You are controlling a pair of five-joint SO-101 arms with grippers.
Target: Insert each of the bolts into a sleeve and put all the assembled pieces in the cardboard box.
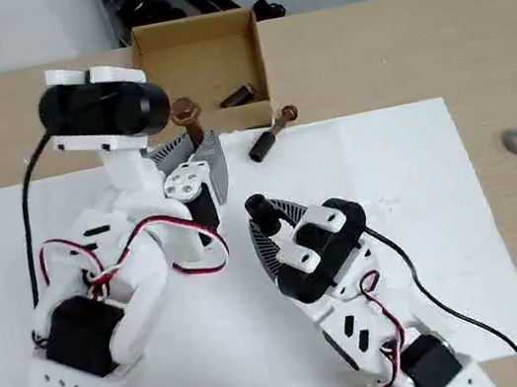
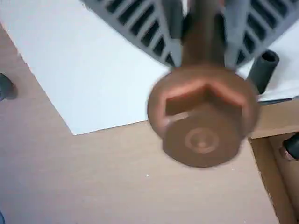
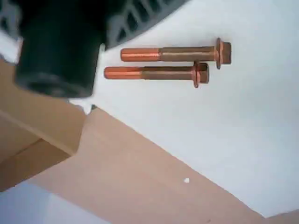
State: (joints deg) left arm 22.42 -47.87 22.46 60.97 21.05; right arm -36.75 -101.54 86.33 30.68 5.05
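Left wrist vw: bolt [image 2: 203, 121] shank cropped.

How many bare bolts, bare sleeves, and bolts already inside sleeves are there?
Bare bolts: 3
Bare sleeves: 1
Bolts in sleeves: 2
Total: 6

Overhead view; wrist views seemingly close.

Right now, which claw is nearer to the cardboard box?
Left. The left claw, gripping a bolt, sits beside the cardboard box; the right claw, gripping a sleeve, is farther off over the paper.
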